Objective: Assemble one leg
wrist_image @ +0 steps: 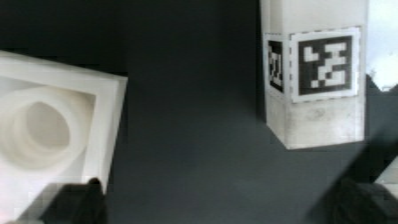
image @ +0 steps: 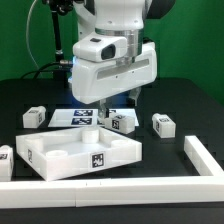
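A white leg point(wrist_image: 317, 75) with a black-and-white tag lies on the black table. In the exterior view it is the leg point(image: 122, 122) just under my gripper point(image: 130, 99). In the wrist view my gripper point(wrist_image: 222, 205) is open and empty, with its dark fingertips point(wrist_image: 71, 205) far apart. The leg lies ahead of the jaws, off towards one finger and not between them. The white tray-like tabletop point(image: 45, 152) sits at the front on the exterior view's left. One of its corners with a round socket point(wrist_image: 39, 125) shows in the wrist view.
Three more tagged legs lie on the table, two point(image: 36, 117) on the exterior view's left and one point(image: 163, 125) on its right. The marker board point(image: 78, 117) lies behind the tabletop. White rails point(image: 205, 160) border the table's front and right.
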Controlling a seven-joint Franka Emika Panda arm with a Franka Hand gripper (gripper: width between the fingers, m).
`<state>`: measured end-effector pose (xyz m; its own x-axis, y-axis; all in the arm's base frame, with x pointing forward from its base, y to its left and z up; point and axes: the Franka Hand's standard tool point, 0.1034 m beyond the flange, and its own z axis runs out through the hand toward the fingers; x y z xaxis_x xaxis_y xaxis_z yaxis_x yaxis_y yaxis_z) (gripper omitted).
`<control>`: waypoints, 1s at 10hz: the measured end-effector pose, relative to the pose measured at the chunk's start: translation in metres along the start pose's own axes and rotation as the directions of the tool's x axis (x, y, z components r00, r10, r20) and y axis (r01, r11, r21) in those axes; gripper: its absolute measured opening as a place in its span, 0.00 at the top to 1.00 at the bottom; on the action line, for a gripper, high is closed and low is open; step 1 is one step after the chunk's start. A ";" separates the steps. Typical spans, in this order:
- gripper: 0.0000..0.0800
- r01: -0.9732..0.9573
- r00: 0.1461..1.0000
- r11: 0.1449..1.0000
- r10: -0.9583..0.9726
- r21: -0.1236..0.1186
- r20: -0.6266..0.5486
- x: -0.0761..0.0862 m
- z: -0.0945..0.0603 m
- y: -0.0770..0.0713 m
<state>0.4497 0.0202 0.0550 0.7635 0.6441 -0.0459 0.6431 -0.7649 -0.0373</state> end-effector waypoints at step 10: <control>0.19 0.478 0.878 0.877 -0.478 0.051 -0.017 -0.023 -0.001 0.071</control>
<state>0.4780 -0.0486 0.0542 0.3646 0.9311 -0.0056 0.9257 -0.3631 -0.1060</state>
